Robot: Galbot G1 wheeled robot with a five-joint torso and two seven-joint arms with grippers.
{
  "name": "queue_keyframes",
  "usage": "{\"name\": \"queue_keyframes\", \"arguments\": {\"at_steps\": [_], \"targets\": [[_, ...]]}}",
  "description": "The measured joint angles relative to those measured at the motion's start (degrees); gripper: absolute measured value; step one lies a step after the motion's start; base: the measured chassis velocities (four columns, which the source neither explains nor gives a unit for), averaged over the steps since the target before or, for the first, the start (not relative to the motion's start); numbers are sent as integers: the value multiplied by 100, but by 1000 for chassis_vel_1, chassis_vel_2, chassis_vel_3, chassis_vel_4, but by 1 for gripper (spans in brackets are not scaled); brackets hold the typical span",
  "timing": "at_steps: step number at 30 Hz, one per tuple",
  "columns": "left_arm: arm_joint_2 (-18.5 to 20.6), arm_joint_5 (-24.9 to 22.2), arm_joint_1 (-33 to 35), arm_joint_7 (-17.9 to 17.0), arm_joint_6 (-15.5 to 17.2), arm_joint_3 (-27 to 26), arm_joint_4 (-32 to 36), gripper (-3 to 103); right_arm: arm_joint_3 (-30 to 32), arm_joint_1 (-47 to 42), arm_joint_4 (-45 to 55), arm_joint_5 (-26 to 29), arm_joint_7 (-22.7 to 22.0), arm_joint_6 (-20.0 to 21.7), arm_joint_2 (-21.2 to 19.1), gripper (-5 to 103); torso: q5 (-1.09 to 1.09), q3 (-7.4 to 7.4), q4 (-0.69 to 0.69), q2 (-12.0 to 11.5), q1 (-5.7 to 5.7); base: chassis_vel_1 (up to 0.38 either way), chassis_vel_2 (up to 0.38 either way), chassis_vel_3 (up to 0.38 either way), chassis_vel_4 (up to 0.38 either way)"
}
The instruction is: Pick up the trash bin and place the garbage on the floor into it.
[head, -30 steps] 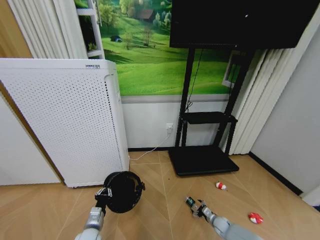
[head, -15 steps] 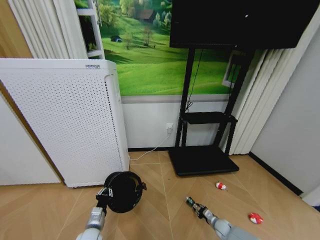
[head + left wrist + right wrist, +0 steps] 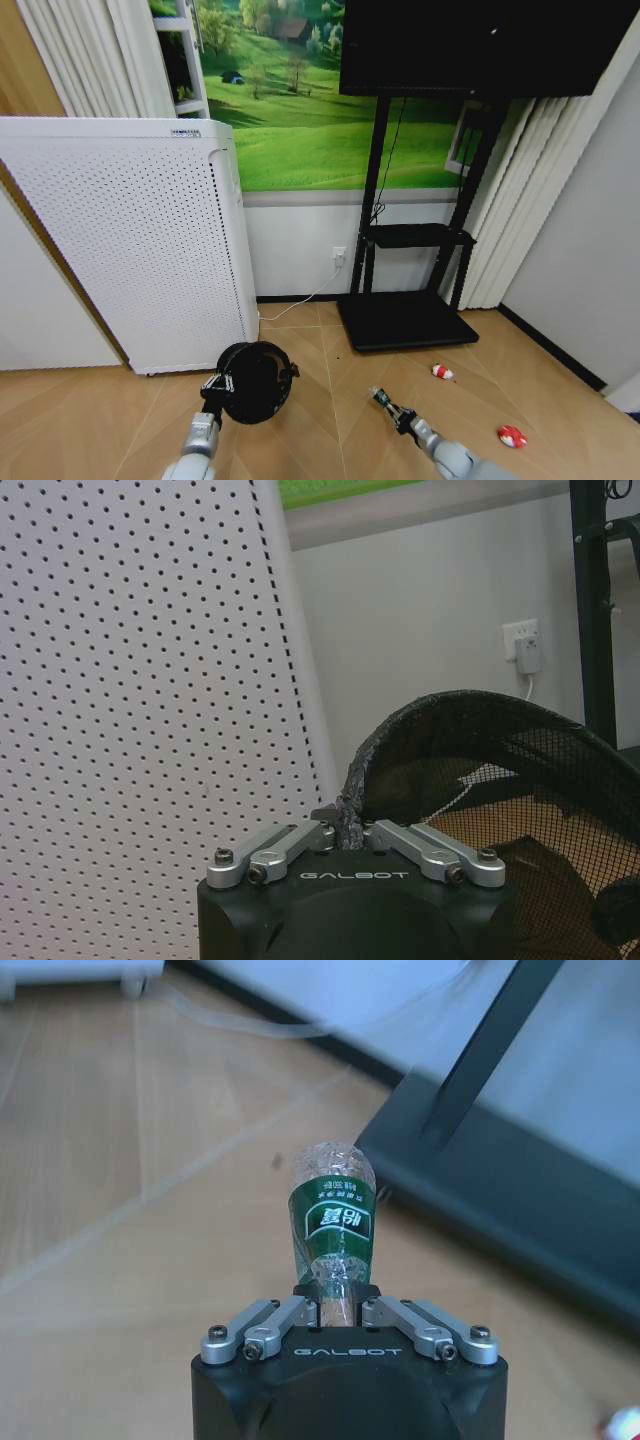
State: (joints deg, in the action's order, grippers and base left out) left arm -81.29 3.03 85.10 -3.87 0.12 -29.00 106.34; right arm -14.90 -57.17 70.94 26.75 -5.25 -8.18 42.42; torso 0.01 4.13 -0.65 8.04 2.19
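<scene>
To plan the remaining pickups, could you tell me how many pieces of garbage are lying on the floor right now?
2: a red-and-white piece beside the TV stand base, and a red piece nearer the right wall. More may be hidden.

Herringbone wood floor [image 3: 300, 420]; white perforated appliance [image 3: 130, 240] left, black TV stand [image 3: 405, 320] against meadow mural [image 3: 290, 120].

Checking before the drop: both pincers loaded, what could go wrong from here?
1. Left pincer pinches only the mesh rim of the trash bin; the bin could swing or slip.
2. Right pincer grips the bottle at one end, its length sticking out; it could pivot or miss the opening.
</scene>
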Motion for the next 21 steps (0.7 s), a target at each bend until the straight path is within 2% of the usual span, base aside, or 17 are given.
{"name": "queue_keyframes", "arguments": {"at_steps": [2, 3, 5, 6, 7, 8, 9, 11, 13, 15, 21], "targets": [[8, -30, -82, -4, 20, 89, -51, 4, 713, -433, 660, -54, -4, -89, -314, 15, -2, 0, 1, 0, 0, 0, 0, 0, 0], [8, -30, -82, -4, 20, 89, -51, 4, 713, -433, 660, -54, -4, -89, -314, 15, -2, 0, 1, 0, 0, 0, 0, 0, 0], [70, -125, -151, -5, 97, 170, -54, 4, 1399, -866, 1017, -176, 26, -233, -467, 15, -1, 0, 1, 0, 0, 0, 0, 0, 0], [119, -176, -176, -5, 138, 210, -50, 4, 1703, -1068, 1142, -219, 52, -311, -506, 15, -1, 0, 0, 0, 0, 0, 0, 0, 0], [119, -176, -176, -5, 138, 210, -50, 4, 1703, -1068, 1142, -219, 52, -311, -506, 15, -1, 0, 0, 0, 0, 0, 0, 0, 0], [199, -227, -211, -5, 183, 245, -35, 4, 2079, -1329, 1294, -306, 127, -466, -521, 15, -2, 0, -2, 0, 0, 0, 0, 0, 0], [199, -227, -211, -5, 183, 245, -35, 4, 2079, -1329, 1294, -306, 127, -466, -521, 15, -2, 0, -2, 0, 0, 0, 0, 0, 0], [370, -294, -225, -5, 217, 259, 39, 4, 2539, -1673, 1595, -394, 364, -853, -522, 15, 0, 0, -2, 0, 0, 0, 0, 0, 0], [467, -347, -201, -4, 238, 251, 104, 4, 2647, -1784, 1777, -398, 498, -1013, -527, 15, -1, 0, 1, 0, 0, 0, 0, 0, 0], [666, -427, -147, 4, 272, 221, 242, 4, 2824, -1989, 2225, -447, 845, -1311, -530, 15, 0, 0, 5, 0, 0, 0, 0, 0, 0], [821, -504, -147, 21, 311, 279, 321, 4, 2879, -2248, 3102, -522, 1074, -1564, -469, 15, -2, 0, 0, 0, 0, 0, 0, 0, 0]]}}
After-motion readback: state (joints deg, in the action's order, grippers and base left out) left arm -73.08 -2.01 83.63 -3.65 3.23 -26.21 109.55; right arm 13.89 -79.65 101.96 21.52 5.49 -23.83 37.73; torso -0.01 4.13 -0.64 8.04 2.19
